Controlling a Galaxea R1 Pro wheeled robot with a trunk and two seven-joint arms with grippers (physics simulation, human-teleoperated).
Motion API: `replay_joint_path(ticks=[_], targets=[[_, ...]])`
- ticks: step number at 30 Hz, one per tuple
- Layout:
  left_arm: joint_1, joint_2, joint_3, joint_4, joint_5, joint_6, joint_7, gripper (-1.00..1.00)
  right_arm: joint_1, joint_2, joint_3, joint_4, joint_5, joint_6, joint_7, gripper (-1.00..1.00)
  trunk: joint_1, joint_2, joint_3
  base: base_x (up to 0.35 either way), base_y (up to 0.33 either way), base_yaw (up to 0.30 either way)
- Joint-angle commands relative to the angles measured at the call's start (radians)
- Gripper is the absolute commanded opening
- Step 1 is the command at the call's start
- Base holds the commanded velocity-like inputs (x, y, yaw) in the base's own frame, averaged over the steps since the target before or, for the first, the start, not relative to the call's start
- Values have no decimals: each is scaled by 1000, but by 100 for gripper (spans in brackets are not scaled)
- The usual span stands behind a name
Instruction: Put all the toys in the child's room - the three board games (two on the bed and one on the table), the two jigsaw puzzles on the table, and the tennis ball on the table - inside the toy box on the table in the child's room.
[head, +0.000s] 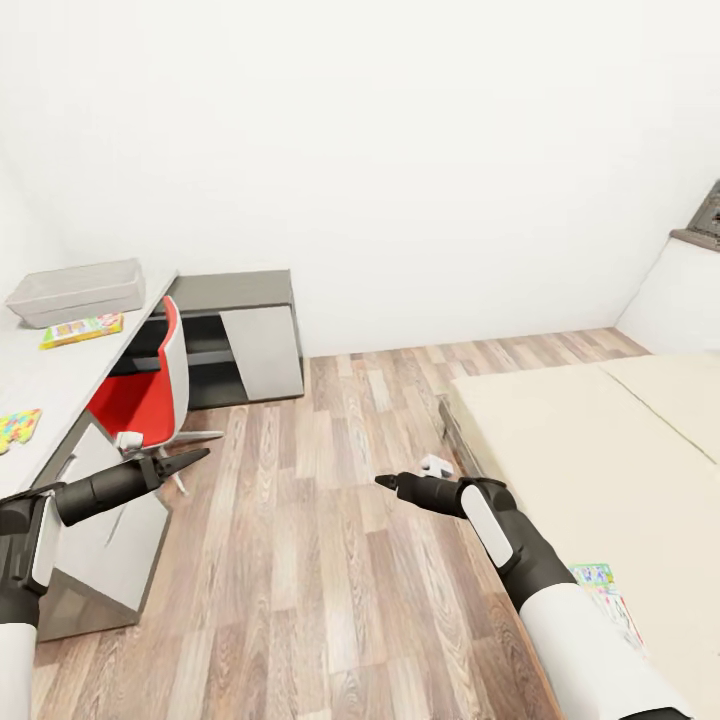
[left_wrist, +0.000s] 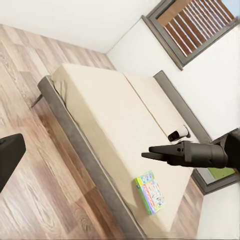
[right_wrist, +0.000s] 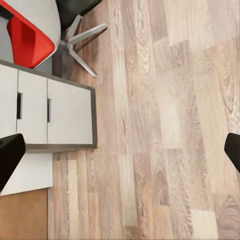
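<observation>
Both your grippers — left (head: 200, 457), right (head: 383, 482) — are open, holding nothing; toy box (head: 78, 291) sits at ten o'clock on the tabletop (head: 50, 375).

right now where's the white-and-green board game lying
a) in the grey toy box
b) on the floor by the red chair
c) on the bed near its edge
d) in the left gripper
c: the board game lies flat on the beige sheet of the bed, close to its edge; the head view shows it there beside the right arm too.
</observation>
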Motion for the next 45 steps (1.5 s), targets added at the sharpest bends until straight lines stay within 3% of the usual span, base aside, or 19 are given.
replay_joint_path(ticks=[1, 21, 45], targets=[[0, 0, 0, 0, 2, 10, -2, 100, -1, 0, -1, 0, 4, 4, 4, 100, 1, -2, -2, 0, 219, -268], [0, 0, 0, 0, 2, 10, -2, 100, -1, 0, 0, 6, 4, 3, 4, 100, 1, -2, -2, 0, 231, -258], [1, 6, 5, 32, 5, 5, -5, 100, 4, 0, 1, 9, 4, 3, 13, 100, 1, -2, -2, 2, 197, -14]])
